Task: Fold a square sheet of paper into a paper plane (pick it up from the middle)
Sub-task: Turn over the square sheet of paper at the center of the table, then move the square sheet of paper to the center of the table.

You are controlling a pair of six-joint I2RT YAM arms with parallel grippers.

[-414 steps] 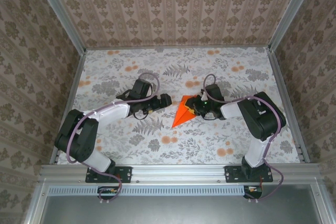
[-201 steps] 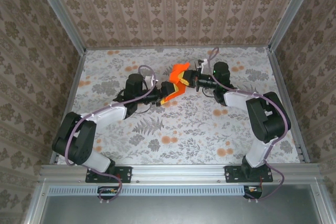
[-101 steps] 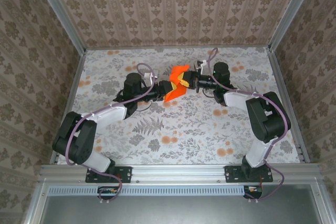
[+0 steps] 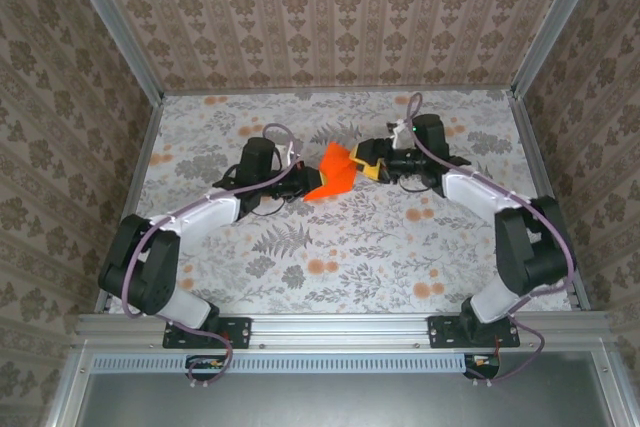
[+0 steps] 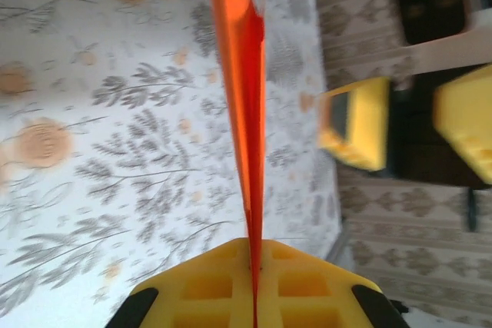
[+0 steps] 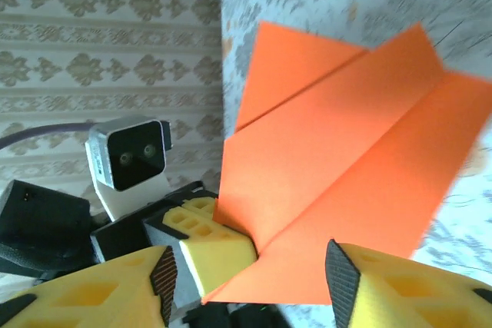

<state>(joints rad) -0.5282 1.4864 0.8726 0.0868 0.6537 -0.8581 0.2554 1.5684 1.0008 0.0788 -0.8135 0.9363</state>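
Left gripper (image 4: 306, 184) is clamped tight on the plane (image 4: 336, 168), pinching its lower edge; from the left wrist the orange paper runs edge-on away from the yellow fingers (image 5: 254, 286). Right gripper (image 4: 366, 159) has its jaws parted, just beside the plane. The plane sits mid-table (image 4: 400, 242), toward the back. Broad tabletop separates the 2 grippers from the side rails (image 4: 547, 197).

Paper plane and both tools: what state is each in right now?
left tool: shut on the paper plane.
paper plane: folded, with a centre crease, pinched along one edge.
right tool: open, standing beside the plane without touching it.
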